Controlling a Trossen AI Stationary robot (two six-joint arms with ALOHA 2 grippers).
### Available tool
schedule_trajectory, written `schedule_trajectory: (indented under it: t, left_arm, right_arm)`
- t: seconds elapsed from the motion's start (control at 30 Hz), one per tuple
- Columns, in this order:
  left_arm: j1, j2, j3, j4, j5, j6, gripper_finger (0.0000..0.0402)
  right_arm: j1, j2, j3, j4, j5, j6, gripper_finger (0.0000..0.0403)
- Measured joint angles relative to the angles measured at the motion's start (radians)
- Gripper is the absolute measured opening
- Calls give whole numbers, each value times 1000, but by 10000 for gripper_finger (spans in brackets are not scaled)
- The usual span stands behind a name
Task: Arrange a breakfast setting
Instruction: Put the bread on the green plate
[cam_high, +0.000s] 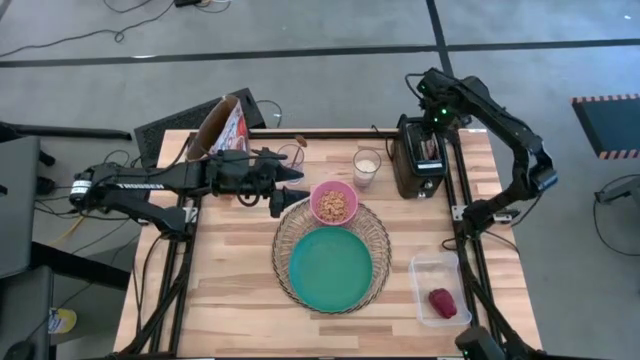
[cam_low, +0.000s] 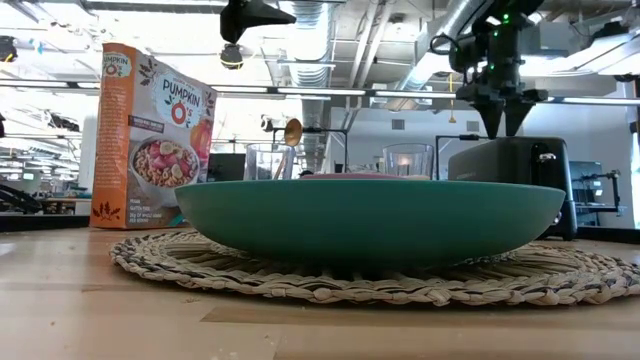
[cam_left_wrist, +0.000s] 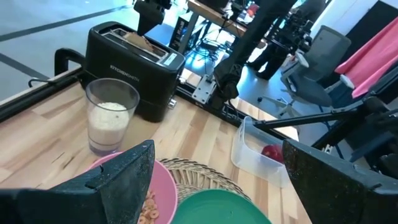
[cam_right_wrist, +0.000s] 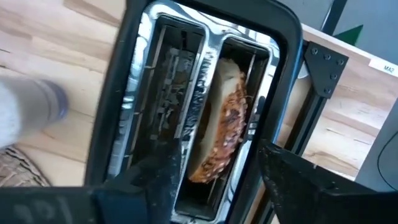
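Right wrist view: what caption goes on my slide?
Right gripper, jaws open, hovers over the black toaster holding a tan bagel in one slot.

The orange cereal box (cam_low: 150, 135) at the table's far left reads "PUMPKIN O's". The black toaster (cam_left_wrist: 134, 65) carries "KITCHENSMITH" on its side. The left arm (cam_high: 135, 185) bears "TROSSEN".

Grey concrete floor (cam_high: 330, 25); exposed ceiling ducts (cam_low: 330, 25); grey office chair (cam_left_wrist: 326, 56)

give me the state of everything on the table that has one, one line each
toaster: bagel upright in one slot
pink bowl: holds cereal
teal plate: empty, on woven charger
glass: part full of milk
plastic tub: open, holds red fruit
cereal box: upright
left end effector: open
right end effector: open above the toaster
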Motion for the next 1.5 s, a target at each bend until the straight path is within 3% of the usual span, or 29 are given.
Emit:
schedule_trajectory:
  t: [0.2,0.37,0.93,1.2,1.5]
  left_arm:
    - [0,0,0,-4,0,0,336]
    - [0,0,0,-4,0,-1,336]
    - [-4,0,0,-3,1,-2,336]
    - [-7,0,0,-2,1,-2,336]
    - [-8,0,0,-1,1,-1,336]
  right_arm:
    - [-14,24,-1,3,1,-12,167]
    - [-13,45,-8,6,3,-23,132]
    - [-22,91,-7,1,24,-11,125]
    - [-24,109,-7,-7,26,-27,139]
    - [-24,109,-7,-7,30,-28,83]
